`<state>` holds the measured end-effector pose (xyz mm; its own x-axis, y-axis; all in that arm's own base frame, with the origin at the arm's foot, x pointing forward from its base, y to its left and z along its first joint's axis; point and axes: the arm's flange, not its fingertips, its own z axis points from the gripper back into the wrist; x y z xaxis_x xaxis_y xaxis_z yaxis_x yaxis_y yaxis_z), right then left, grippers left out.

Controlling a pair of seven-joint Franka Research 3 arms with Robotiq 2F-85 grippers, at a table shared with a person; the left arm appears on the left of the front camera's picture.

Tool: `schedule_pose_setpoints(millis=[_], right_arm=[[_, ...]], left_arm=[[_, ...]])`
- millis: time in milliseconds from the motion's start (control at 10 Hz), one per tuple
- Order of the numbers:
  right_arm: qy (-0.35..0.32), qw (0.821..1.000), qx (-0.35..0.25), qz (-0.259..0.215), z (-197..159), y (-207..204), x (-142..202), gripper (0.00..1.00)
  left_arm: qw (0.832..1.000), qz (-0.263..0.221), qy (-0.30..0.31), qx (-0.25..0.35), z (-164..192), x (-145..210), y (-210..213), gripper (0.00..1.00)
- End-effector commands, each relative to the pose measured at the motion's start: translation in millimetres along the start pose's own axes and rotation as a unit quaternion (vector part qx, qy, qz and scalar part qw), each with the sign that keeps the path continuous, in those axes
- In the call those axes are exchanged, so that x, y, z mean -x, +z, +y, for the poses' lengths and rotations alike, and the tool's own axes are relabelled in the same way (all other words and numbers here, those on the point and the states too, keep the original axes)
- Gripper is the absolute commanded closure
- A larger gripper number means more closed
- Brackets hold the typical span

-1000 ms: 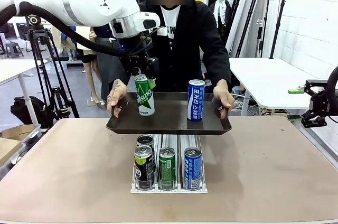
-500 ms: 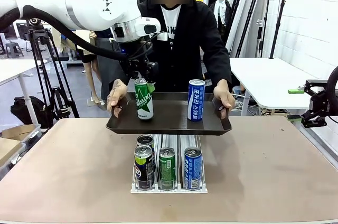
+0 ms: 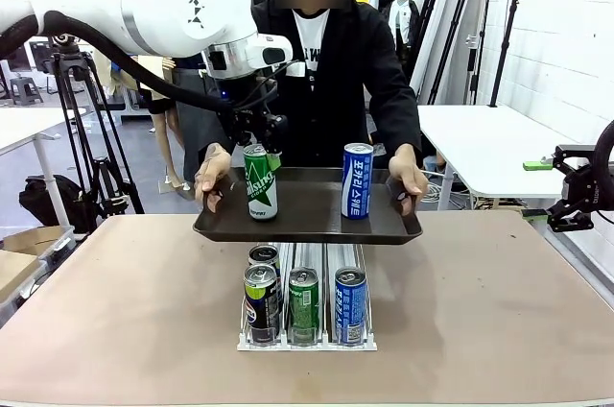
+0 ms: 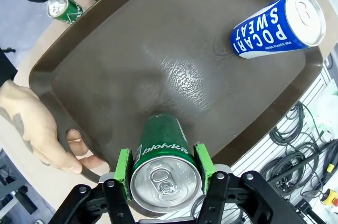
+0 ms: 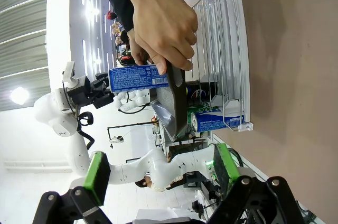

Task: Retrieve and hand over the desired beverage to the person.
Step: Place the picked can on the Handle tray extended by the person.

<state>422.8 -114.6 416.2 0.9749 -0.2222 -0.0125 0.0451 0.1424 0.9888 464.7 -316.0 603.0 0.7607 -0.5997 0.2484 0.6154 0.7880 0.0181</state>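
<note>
**Green can gripped on the held tray**

Left end effector clamped on the green can, green pads pressed against both sides just under the rim, as seen in the left wrist view. Can upright, base apparently resting on the dark brown tray; contact not fully certain. Positioned toward 9 o'clock on the tray in the front view.

Blue Pocari Sweat can upright on the same tray, toward 3 o'clock, well apart from the green can.

Tray held above the counter by the person at the far side, left-side hand and right-side hand gripping the two short edges, thumbs over the rim.

Under the tray, at 6 o'clock on the counter, a white wire can rack with a black-and-green can, a green can in the rack and a blue can in the rack at the front, one more can top behind.

Right end effector spread wide, gripping nothing, off at 3 o'clock beside the counter.
</note>
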Motion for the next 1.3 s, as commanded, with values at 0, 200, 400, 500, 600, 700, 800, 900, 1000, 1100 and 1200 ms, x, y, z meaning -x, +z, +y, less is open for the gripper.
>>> schedule_pose_setpoints(millis=[0,200,400,500,600,700,800,900,1000,1100,1200], right_arm=[[0.001,1.0,0.0,0.0,0.7,-0.2,-0.6,0.0],[0.001,1.0,0.0,0.0,0.7,-0.2,-0.6,0.0],[0.001,1.0,0.0,0.0,0.7,-0.2,-0.6,0.0],[0.001,1.0,0.0,0.0,0.7,-0.2,-0.6,0.0],[0.001,1.0,0.0,0.0,0.7,-0.2,-0.6,0.0],[0.001,1.0,0.0,0.0,0.7,-0.2,-0.6,0.0],[0.001,1.0,0.0,0.0,0.7,-0.2,-0.6,0.0],[0.001,1.0,0.0,0.0,0.7,-0.2,-0.6,0.0],[0.001,1.0,0.0,0.0,0.7,-0.2,-0.6,0.0],[0.001,1.0,0.0,0.0,0.7,-0.2,-0.6,0.0],[0.001,1.0,0.0,0.0,0.7,-0.2,-0.6,0.0]], left_arm=[[1.0,-0.007,0.011,-0.015,-2.1,-3.6,7.5,0.51],[1.0,-0.017,0.014,-0.018,0.4,-5.5,14.7,0.11],[1.0,-0.019,0.013,-0.018,0.9,-5.4,16.3,0.0],[0.999,-0.025,0.013,-0.017,0.8,-4.4,21.0,0.0],[0.999,-0.032,0.012,-0.022,0.5,-2.9,29.1,0.0],[0.999,-0.043,0.016,-0.029,1.7,-1.6,39.5,0.0],[0.998,-0.042,0.018,-0.033,2.6,-1.8,41.3,0.0],[0.999,-0.035,0.021,-0.033,4.2,-3.4,39.1,0.0],[0.999,-0.036,0.022,-0.029,4.7,-3.6,38.7,0.0],[0.999,-0.037,0.023,-0.028,5.0,-3.7,38.8,0.0],[0.999,-0.035,0.026,-0.031,6.7,-4.5,39.2,0.0]])
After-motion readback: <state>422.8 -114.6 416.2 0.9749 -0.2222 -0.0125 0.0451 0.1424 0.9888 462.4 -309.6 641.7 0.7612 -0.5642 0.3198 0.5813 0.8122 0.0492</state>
